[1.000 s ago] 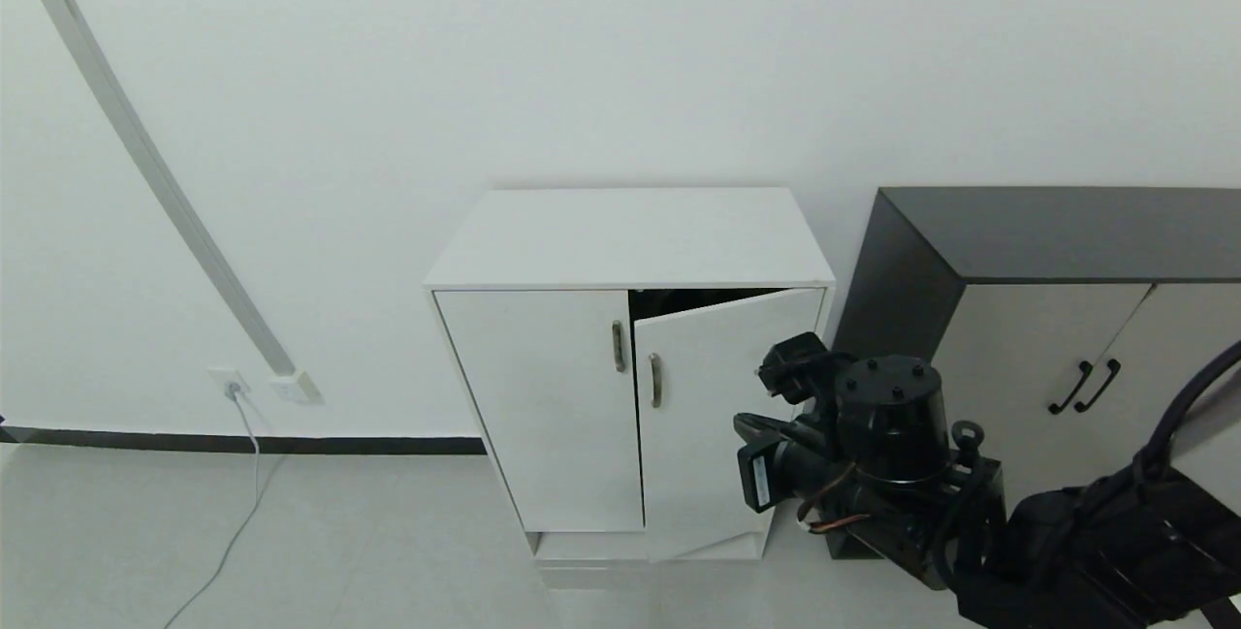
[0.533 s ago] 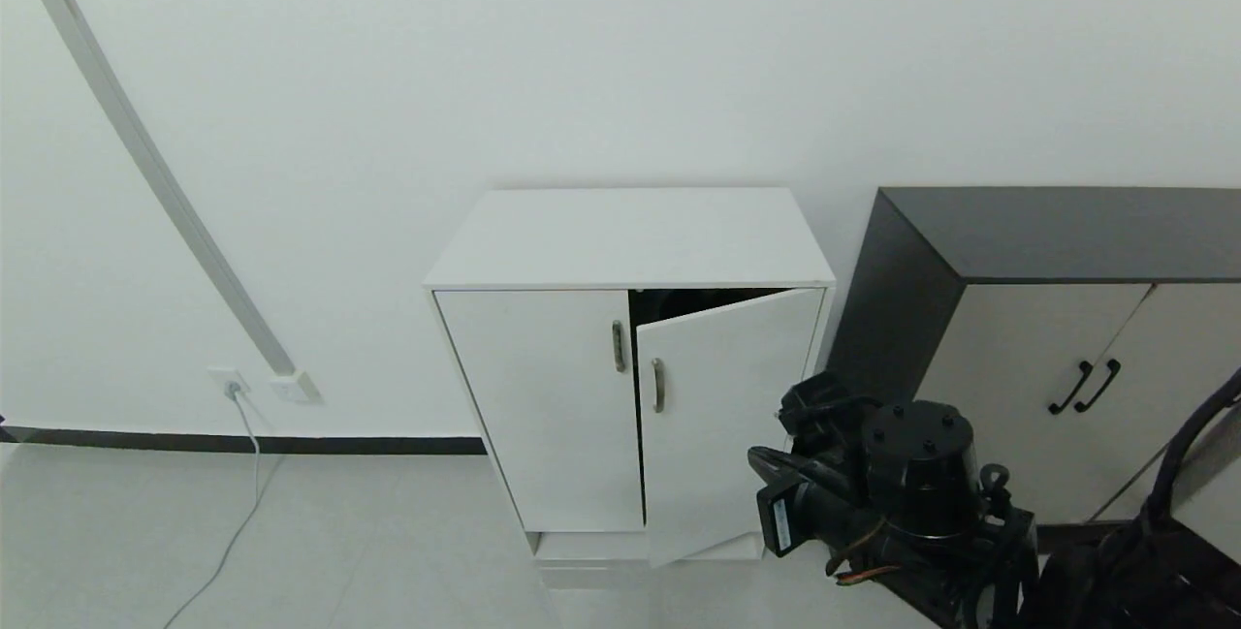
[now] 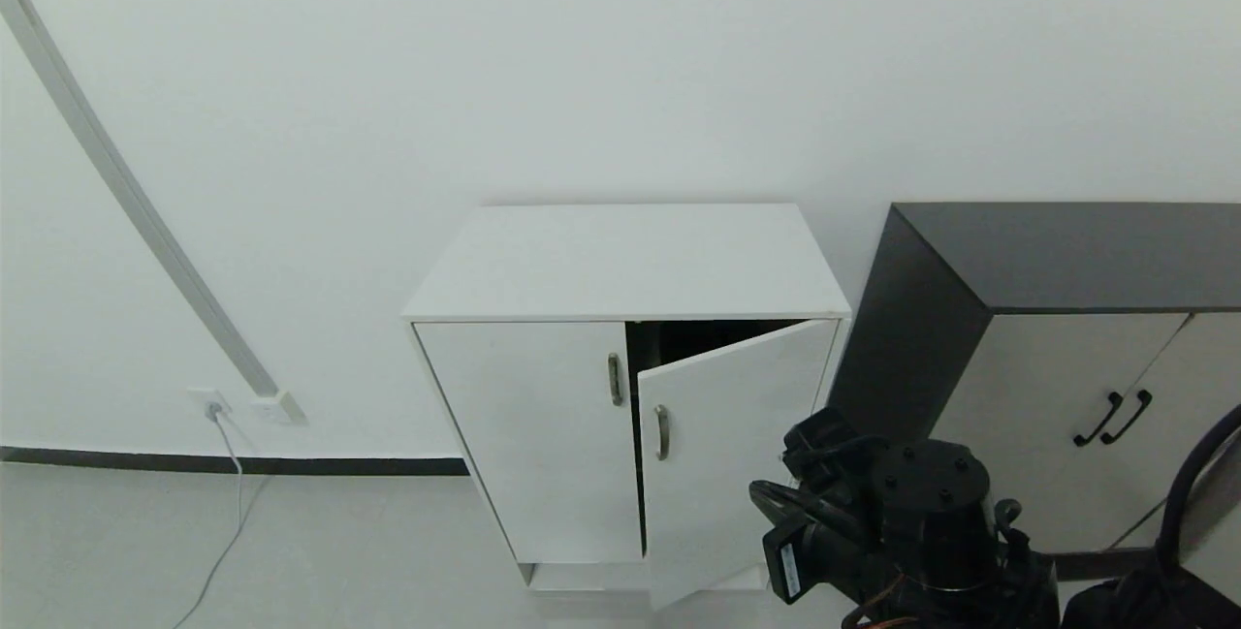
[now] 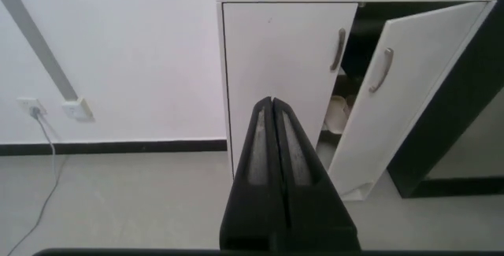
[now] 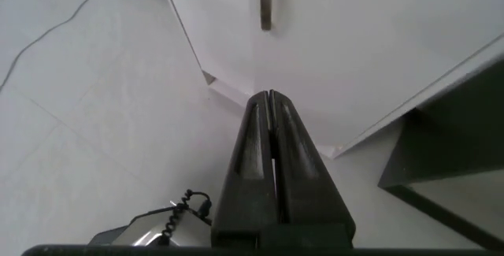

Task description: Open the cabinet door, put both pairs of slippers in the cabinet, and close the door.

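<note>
Two doors fronted the cabinet (image 3: 620, 261). The left door (image 3: 528, 435) lay flush. The right door (image 3: 732, 435) stood ajar, its free edge swung toward me with a dark gap behind it.

Through that gap a pale shape (image 4: 339, 116) sat on a shelf. I took it for slippers, though I could not tell how many. With that inside, I judged the loading done and closing the door to be the step in hand.

My right gripper (image 5: 270, 98) hung low, near the lower part of the right door and below its handle (image 5: 266, 0), its jaws pressed together on nothing. My left gripper (image 4: 272, 102) hung well apart from the cabinet, facing the left door, its jaws likewise together and empty.

To close it well, I would set the right fingertips flat on the door's face near the handle side, far from the hinge. I would follow the door's arc until its edge met the left door, easing off at the end so it would not bounce back.

I found no brand, label or writing to read on the cabinet or its doors.
</note>
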